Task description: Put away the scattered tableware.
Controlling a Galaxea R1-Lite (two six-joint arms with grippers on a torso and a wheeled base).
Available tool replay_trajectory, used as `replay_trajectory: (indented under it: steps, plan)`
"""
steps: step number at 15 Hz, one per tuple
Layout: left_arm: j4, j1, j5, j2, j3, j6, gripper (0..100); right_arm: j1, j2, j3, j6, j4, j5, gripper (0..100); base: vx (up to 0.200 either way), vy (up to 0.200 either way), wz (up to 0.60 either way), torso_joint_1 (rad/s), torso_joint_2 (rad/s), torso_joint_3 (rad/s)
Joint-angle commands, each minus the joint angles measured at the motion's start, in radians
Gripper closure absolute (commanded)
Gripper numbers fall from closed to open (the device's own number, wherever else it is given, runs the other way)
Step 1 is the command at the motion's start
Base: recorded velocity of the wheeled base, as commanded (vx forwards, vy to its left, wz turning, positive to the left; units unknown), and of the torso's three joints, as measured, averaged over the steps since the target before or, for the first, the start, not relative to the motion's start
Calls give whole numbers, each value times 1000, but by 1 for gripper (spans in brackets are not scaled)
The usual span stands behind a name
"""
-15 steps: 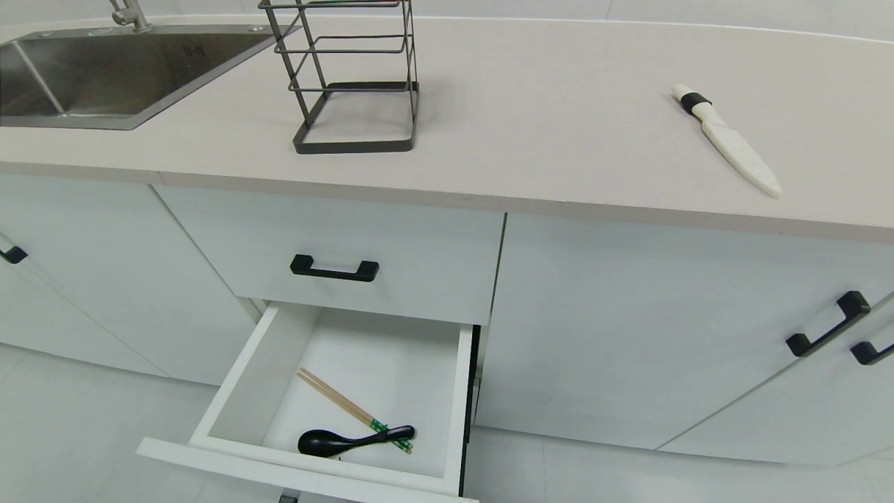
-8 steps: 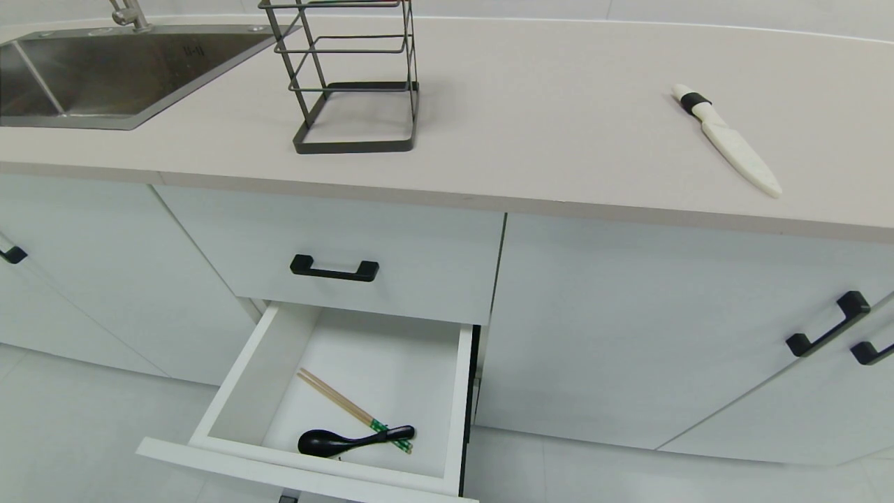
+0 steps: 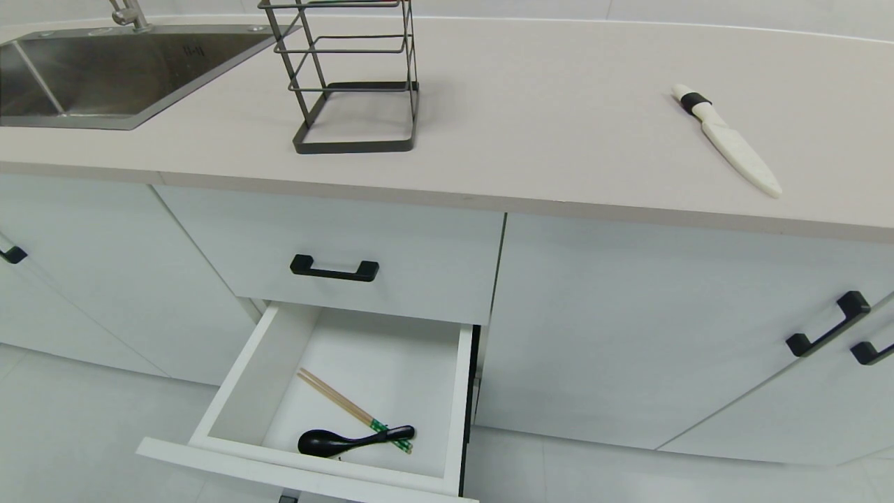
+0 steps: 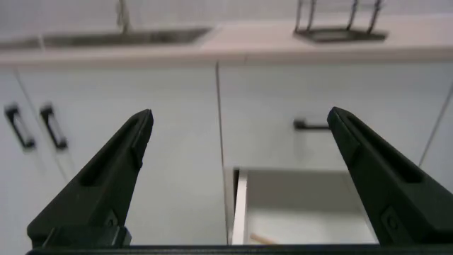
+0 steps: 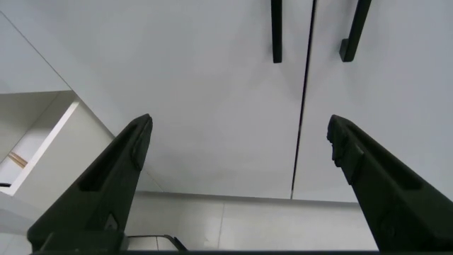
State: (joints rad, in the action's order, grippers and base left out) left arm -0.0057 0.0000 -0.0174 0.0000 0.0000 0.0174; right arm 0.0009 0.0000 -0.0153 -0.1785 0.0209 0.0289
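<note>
Knife (image 3: pixel 730 143): flat on the worktop (image 3: pixel 545 126), far to the right, well apart from the rack (image 3: pixel 356 145) and the sink (image 3: pixel 105 70). Not put away yet.

Drawer (image 3: pixel 293 469): pulled open, low down under the worktop, below a shut drawer with a black handle (image 3: pixel 334 269).

Chopsticks (image 3: pixel 339 399): already inside the drawer, lying slanted on its floor.

Spoon (image 3: pixel 335 442): black, also in the drawer near the front, its thin end crossing the green tips of the chopsticks.

Left end effector (image 4: pixel 239 113): two fingers spread wide apart, nothing between them. Held low, facing the cupboard fronts and the open drawer.

Right end effector (image 5: pixel 239 120): fingers wide apart too, holding nothing. Held low, facing the white cupboard doors (image 5: pixel 212 85).

How the knife may feel: probably light, hard and stiff, so no bending when lifted. Smooth and maybe slippery. Thin and low on the worktop, so not much to catch hold of. Pointed at the narrow end, so best kept away from that tip.

Where to take hold: likely the thick end by the black band (image 3: pixel 695 103), with the fingers closing across the narrow sides. A firm pinch needed so no sliding or tipping.

What is left: likely just the knife, then pushing the drawer shut.

What could go wrong: fingers scraping the worktop, or the knife spinning away when touched on one side only.
</note>
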Motion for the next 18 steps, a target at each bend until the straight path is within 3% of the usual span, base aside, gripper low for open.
replay_trajectory:
  steps: [1, 2, 3, 4, 7, 10, 11, 13, 16, 18]
  plan:
    - [-105, 0, -1, 0, -6, 12, 0, -1, 2, 0, -9, 1, -14, 0, 0, 0, 0, 0, 0, 0]
    - [-367, 5, 11, 9, -58, -14, 0, -1, 2, 0, -10, 1, -30, 0, 0, 0, 0, 0, 0, 0]
    - [-398, 3, 100, 55, -172, -106, 0, -1, 2, 0, -15, 1, -35, 0, 0, 0, 0, 0, 0, 0]
    - [-313, 0, 168, 55, -225, -114, 0, -1, 2, 0, -16, 1, -35, 0, 0, 0, 0, 0, 0, 0]
    - [-23, 6, 148, 69, -311, -86, 0, -1, 2, 0, -18, 1, -35, 0, 0, 0, 0, 0, 0, 0]
    - [76, -17, 152, 146, -374, -76, 0, -1, 2, 0, -19, 1, -37, 0, 0, 0, 0, 0, 0, 0]
    - [204, -58, 163, 244, -454, -60, 0, -1, 2, 0, -18, 1, -35, 0, 0, 0, 0, 0, 0, 0]
    - [345, -98, 200, 365, -548, -70, 0, -1, 2, 0, -19, 1, -35, 0, 0, 0, 0, 0, 0, 0]
    - [402, -117, 229, 577, -554, -70, 0, -1, 2, 0, -21, 1, -35, 0, 0, 0, 0, 0, 0, 0]
    - [403, -196, 237, 698, -552, -70, 0, -1, 2, 0, -21, 1, -35, 0, 0, 0, 0, 0, 0, 0]
